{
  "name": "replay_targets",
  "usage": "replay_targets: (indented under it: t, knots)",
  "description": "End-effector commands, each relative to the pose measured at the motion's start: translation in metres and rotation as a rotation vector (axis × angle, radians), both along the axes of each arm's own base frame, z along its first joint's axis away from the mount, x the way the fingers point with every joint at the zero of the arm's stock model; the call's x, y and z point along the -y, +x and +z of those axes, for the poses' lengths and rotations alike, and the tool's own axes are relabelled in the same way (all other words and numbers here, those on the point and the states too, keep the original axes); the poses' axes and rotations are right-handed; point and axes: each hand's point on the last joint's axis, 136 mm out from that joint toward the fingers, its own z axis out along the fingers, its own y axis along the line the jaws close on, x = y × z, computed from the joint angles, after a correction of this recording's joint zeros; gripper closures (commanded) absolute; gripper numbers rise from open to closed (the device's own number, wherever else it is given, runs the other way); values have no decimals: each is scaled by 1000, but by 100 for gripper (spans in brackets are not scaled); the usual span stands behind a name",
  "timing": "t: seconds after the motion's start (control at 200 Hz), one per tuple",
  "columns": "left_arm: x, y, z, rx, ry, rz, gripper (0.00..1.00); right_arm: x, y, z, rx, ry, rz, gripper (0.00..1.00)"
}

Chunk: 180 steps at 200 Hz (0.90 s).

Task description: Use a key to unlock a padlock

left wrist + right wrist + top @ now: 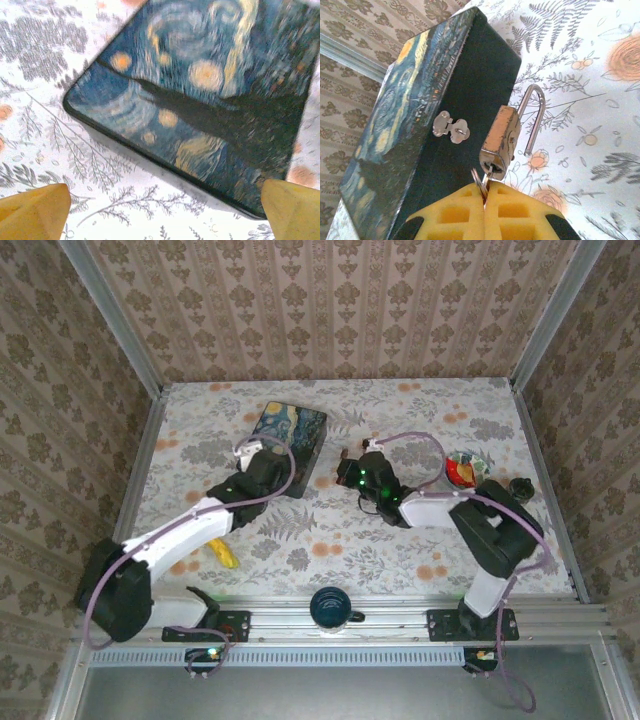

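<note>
1. Patterned wallpaper walls close in a floral-print worktop (pixel 330 540), and your two arms reach from its near edge toward the far half.
2. Your right gripper (pixel 485 192) is pressed together on the key (pixel 486 176), pinching its head and ring between the yellow pads. The blade sits in the keyhole of the brass padlock (pixel 501 135).
3. The padlock is just beside the latch side of the Starry Night tin box (pixel 420 125), out toward the middle of the worktop. It hangs off the key, clear of the worktop.
4. One leg of the shackle (pixel 532 117) ends free, clear of the body, so I judge the lock already open. Little looks left for you: confirm the shackle swings, then set lock and key down.
5. Your left gripper (pixel 162 222) is spread wide and holds nothing, well above the worktop at the box's corner.
6. The right wrist view gives you the shackle, the keyhole and the box's latch (pixel 451 127), which are too small to make out from the top view. The top view instead places the box toward the far edge, left of middle, with a banana (pixel 222 553) by your left arm and a mug (pixel 335 608) at the near edge. The left wrist view adds the painted lid.
</note>
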Motion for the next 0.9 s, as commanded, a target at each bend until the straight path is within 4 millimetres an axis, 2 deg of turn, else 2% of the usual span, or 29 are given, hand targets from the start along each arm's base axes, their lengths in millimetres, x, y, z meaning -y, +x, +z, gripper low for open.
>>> replay_targets:
  t: [0.0, 0.255, 0.505, 0.59, 0.74, 0.815, 0.885, 0.895]
  knots:
    - [-18, -6, 11, 26, -75, 73, 0, 28, -25, -23, -132, -89, 18, 100]
    - [-52, -12, 16, 75, -175, 191, 0, 74, -68, -64, -353, -148, 15, 100]
    - [-59, -8, 10, 56, -225, 215, 0, 96, -90, -104, -511, -171, -9, 100]
    - [-60, -6, 6, 46, -235, 220, 0, 101, -91, -111, -529, -185, -29, 77]
    - [-59, -3, 0, 24, -241, 225, 0, 112, -92, -116, -559, -231, -55, 49]
    - [-61, -2, -3, 6, -245, 235, 0, 120, -92, -110, -564, -274, -74, 37]
    - [-58, -1, -7, -16, -261, 235, 0, 130, -92, -95, -555, -328, -100, 28]
    - [-64, 0, -8, -16, -265, 257, 0, 132, -91, -92, -550, -336, -105, 27]
